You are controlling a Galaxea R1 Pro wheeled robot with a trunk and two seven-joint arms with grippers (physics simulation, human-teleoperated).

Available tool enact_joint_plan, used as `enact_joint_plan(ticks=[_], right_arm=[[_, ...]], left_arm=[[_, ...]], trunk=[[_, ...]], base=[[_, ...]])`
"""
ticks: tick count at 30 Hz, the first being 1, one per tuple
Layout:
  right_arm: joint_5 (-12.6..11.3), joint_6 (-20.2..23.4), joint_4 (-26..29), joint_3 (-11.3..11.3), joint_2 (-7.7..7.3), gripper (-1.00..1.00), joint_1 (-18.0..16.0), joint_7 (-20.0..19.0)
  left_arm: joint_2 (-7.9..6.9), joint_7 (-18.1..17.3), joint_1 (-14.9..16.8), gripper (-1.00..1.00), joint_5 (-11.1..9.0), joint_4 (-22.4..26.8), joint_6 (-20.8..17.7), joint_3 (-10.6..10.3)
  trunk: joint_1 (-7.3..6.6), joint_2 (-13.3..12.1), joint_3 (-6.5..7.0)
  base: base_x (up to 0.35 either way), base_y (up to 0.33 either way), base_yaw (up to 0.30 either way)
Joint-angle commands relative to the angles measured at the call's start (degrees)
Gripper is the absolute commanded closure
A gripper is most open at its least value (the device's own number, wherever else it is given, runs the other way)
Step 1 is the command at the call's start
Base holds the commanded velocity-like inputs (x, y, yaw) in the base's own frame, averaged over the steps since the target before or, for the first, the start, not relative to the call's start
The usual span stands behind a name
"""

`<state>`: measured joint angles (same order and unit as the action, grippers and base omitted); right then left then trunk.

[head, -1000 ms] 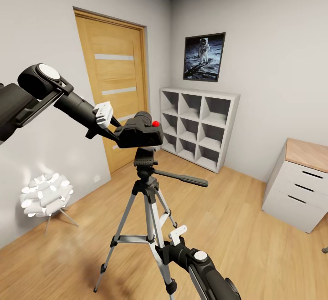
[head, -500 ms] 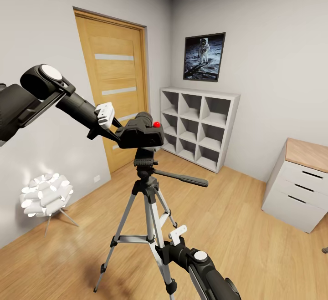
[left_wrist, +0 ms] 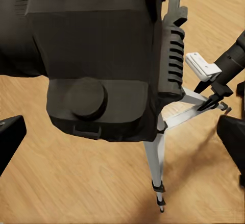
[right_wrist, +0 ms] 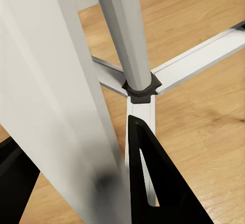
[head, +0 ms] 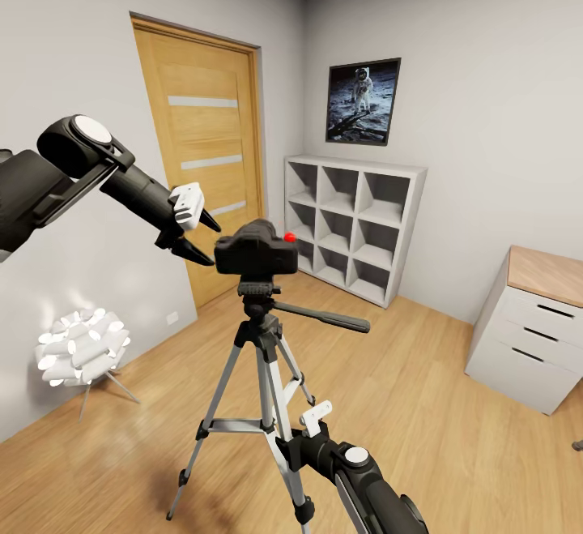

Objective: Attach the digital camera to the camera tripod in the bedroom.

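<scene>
While digital camera [head: 255,250] sits level on camera tripod [head: 259,356] head at frame centre, attachment looks done; left gripper [head: 202,241] spread, released; right gripper [head: 301,429] clamping leg.

The left gripper [head: 206,241] lets go of the digital camera [head: 256,249]: a second ago its fingers were clamped on the camera's near end, and now they stand spread apart with the tips just short of the black body. The camera drops slightly from where it was held and sits level on the black head of the camera tripod [head: 259,289], no longer tilted up toward the gripper. Its red dot [head: 289,237] swings a little farther from the fingertips. From the left wrist, the camera [left_wrist: 97,55] fills the space between the two parted fingers [left_wrist: 10,137]
</scene>
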<state>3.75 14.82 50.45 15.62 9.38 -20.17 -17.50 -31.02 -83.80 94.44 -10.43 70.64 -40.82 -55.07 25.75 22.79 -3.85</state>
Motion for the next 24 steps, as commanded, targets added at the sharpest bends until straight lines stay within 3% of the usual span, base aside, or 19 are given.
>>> enact_joint_plan(ticks=[1, 19, 24], right_arm=[[0.38, 0.3, 0.08, -0.06, 0.02, 1.0, -0.04, -0.26], [0.38, 0.28, 0.08, -0.06, 0.02, 1.0, -0.04, -0.26], [0.35, 0.23, 0.08, -0.06, -0.04, 1.0, -0.04, -0.26]], left_arm=[[-0.08, 0.08, 0.13, -1.0, -0.39, 0.02, -0.59, -0.22], [-0.28, 0.1, 0.13, -1.0, -0.2, 0.07, -0.29, -0.12], [-1.35, 0.24, 0.07, -1.0, -0.14, 0.16, 0.23, 2.07]], trunk=[[0.04, 0.14, -0.14], [0.04, 0.14, -0.14], [0.04, 0.14, -0.14]], base=[[0.0, 0.0, 0.0], [0.0, 0.0, 0.0], [0.0, 0.0, 0.0]])
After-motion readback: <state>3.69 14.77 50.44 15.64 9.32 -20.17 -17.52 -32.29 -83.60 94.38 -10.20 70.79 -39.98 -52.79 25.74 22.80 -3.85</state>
